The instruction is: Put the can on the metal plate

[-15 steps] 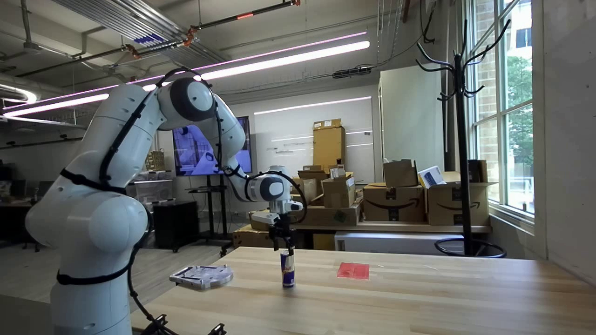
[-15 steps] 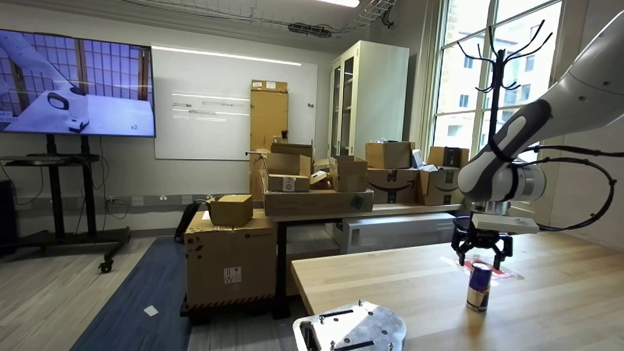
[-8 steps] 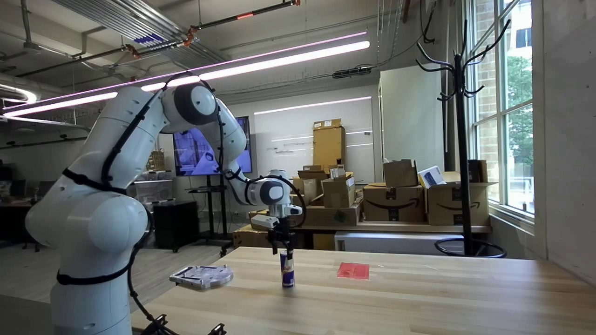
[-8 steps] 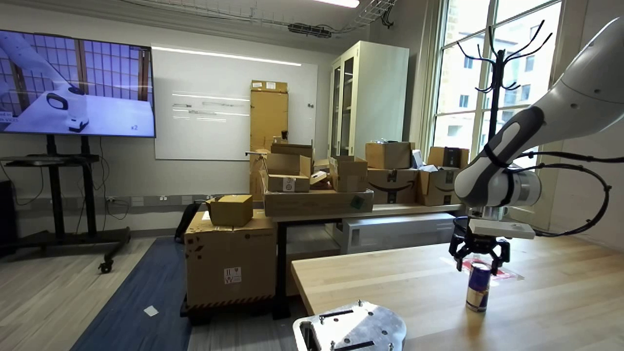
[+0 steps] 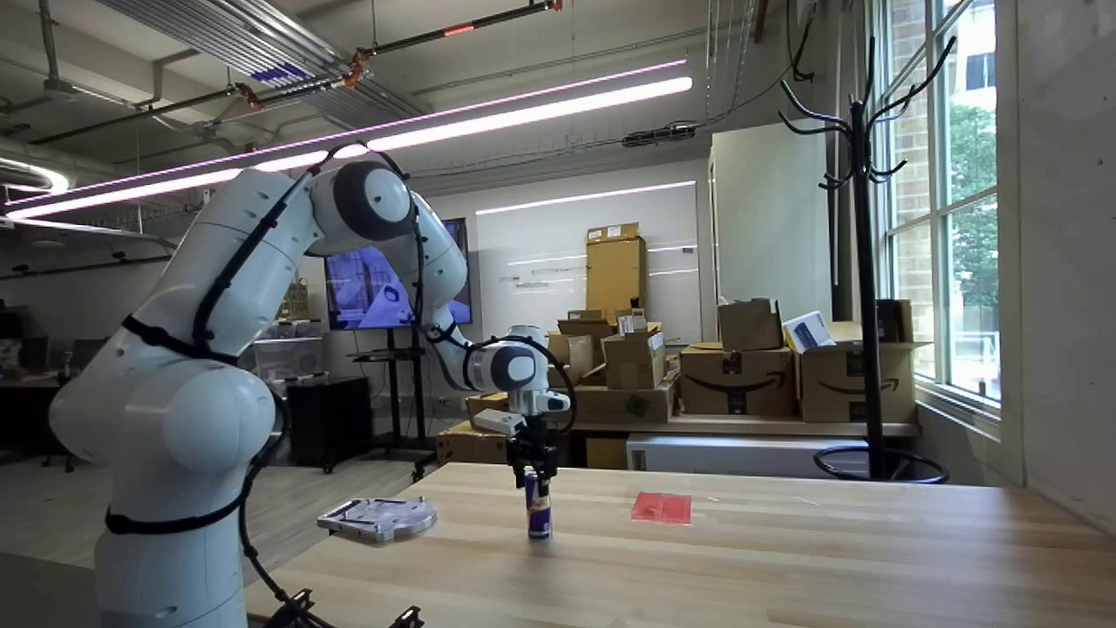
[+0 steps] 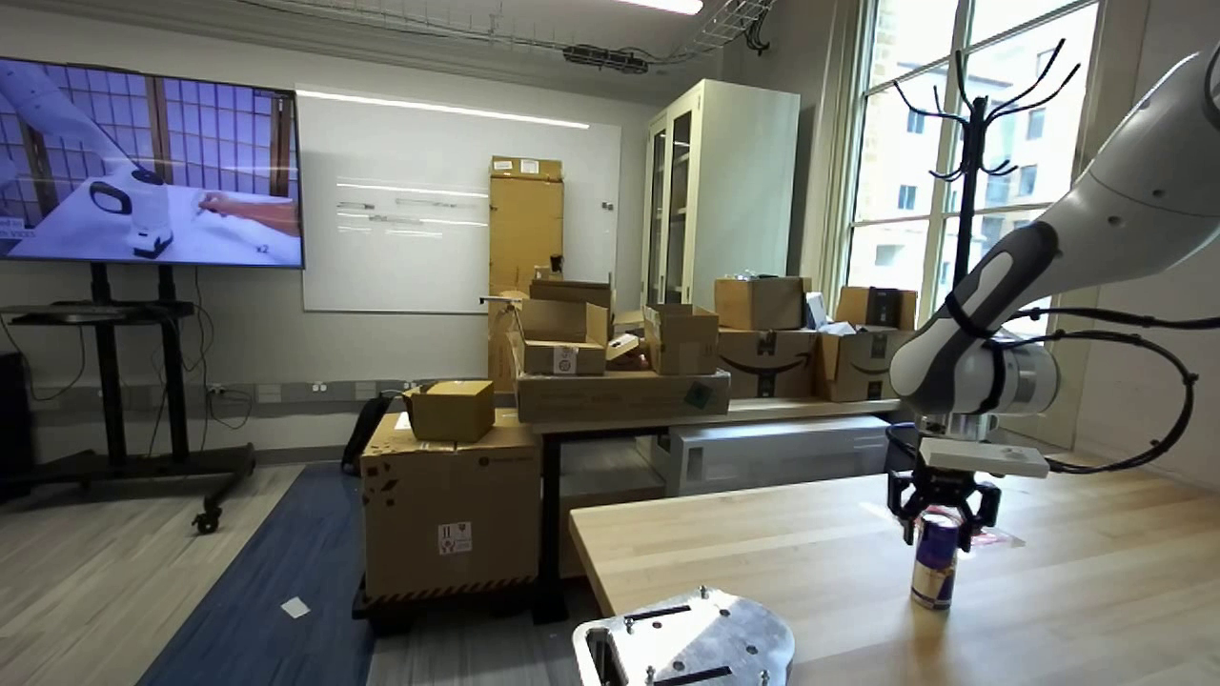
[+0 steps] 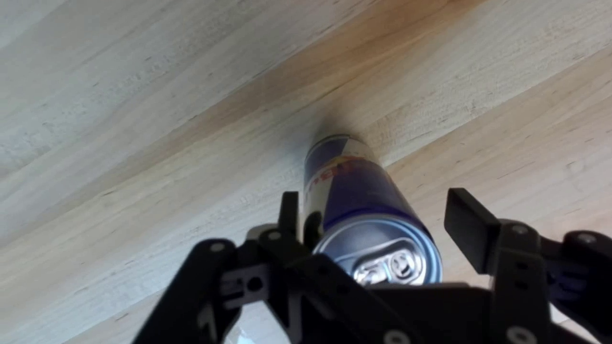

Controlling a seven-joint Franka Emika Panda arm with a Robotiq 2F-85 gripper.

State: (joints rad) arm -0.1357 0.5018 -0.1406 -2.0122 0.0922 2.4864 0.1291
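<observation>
The can [image 5: 539, 516] stands upright on the wooden table, slim, dark blue with pale patches; it also shows in another exterior view [image 6: 933, 576]. The metal plate [image 5: 377, 520] is low, flat and silvery, on the table near the arm's base side; it also shows in an exterior view [image 6: 701, 634], cut by the lower edge. My gripper [image 6: 937, 540] is open, pointing down, with its fingers on either side of the can's upper part. In the wrist view my gripper [image 7: 377, 220] has the can [image 7: 363, 191] between its fingers, close to the left finger, with a gap at the right finger.
A flat red object [image 5: 662, 508] lies on the table beyond the can. The wooden table [image 5: 785, 558] has its far edge near stacked cardboard boxes [image 5: 737, 379]. A black coat stand [image 5: 865, 262] stands behind the table by the window.
My gripper has come down over the can, so its fingertips now sit beside the can's upper part. The can and the plate have not moved.
</observation>
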